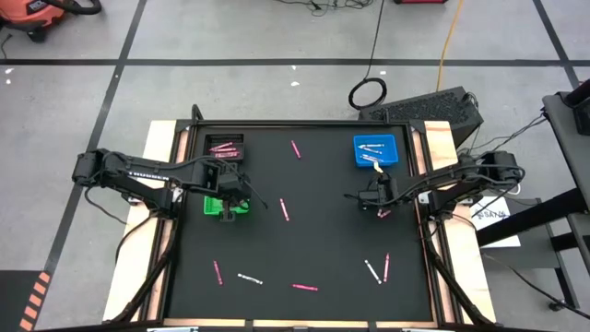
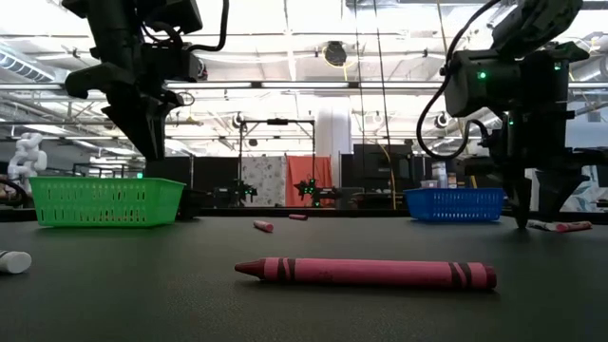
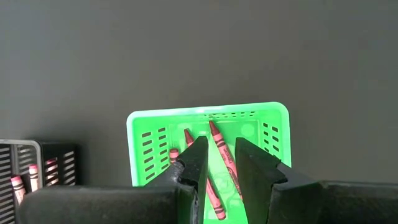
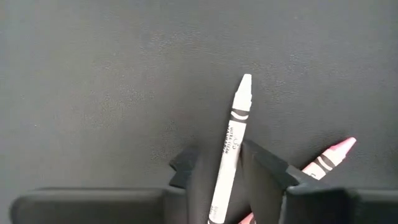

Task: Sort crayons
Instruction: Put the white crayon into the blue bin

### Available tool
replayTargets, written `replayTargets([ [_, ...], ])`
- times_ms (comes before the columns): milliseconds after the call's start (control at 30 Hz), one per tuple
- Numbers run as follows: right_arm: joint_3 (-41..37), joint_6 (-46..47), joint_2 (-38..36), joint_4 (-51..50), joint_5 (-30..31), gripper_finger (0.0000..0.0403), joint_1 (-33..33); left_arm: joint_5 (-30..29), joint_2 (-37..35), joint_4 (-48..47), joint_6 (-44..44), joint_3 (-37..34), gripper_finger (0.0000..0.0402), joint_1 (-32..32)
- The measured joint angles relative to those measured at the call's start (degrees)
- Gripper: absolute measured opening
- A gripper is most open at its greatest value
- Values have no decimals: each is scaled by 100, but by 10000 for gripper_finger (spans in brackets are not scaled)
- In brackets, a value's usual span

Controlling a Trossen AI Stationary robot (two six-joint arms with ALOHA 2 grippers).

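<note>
Black matting covered the table (image 1: 313,221). Down on it, the right gripper (image 4: 230,163) stood open around a white crayon (image 4: 233,140) at mid-length beside a pink crayon (image 4: 329,155): light, stiff, slippery, likely brittle. The left gripper (image 3: 219,160) hung spread over the green tray (image 3: 149,124).

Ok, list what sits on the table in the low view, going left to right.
White crayon end → green basket → small pink crayon → big red crayon up front → blue basket → pink crayon by the right edge.
</note>
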Motion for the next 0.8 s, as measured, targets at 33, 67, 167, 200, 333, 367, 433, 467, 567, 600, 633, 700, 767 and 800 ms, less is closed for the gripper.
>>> replayTargets([
  [33, -2, 0, 0, 0, 10, 84, 0, 0, 0, 1, 0, 0, 76, 0],
  [67, -3, 1, 0, -2, 18, 77, 0, 0, 0, 1, 0, 0, 76, 0],
  [167, -6, 6, 4, -11, 130, 52, 0, 0, 0, 2, -2, 0, 76, 0],
  [200, -9, 33, 4, -14, 164, 44, 2, 0, 0, 2, -2, 0, 76, 0],
  [333, -10, 53, 4, -22, 310, 13, 2, -2, 0, 2, -4, 0, 76, 0],
  [367, -10, 52, 5, -19, 343, 8, 2, 0, 0, 2, -6, 0, 76, 0],
  [433, -11, 60, 9, -9, 384, 5, 2, 0, 0, 2, -12, 0, 76, 0],
  [467, -12, 58, 9, -9, 398, 5, 2, -2, 0, 2, -18, 0, 76, 0],
  [567, -11, 39, 9, 0, 437, 6, 2, 0, 0, 2, -20, 0, 76, 0],
  [600, 2, 35, 9, -2, 448, 5, 2, -2, 0, 2, -20, 0, 76, 0],
  [633, 23, 9, 7, -4, 453, 4, 2, 0, 0, 2, -20, 0, 76, 0],
  [700, 82, -167, -7, -27, 464, 2, 2, -2, 0, 2, -28, 0, 76, 0],
  [767, 175, -370, -25, -45, 593, 2, -7, 0, 0, 2, -33, 0, 76, 0],
  [800, 241, -455, -69, -40, 667, 2, -11, -2, 0, 2, -35, 0, 76, 0],
])
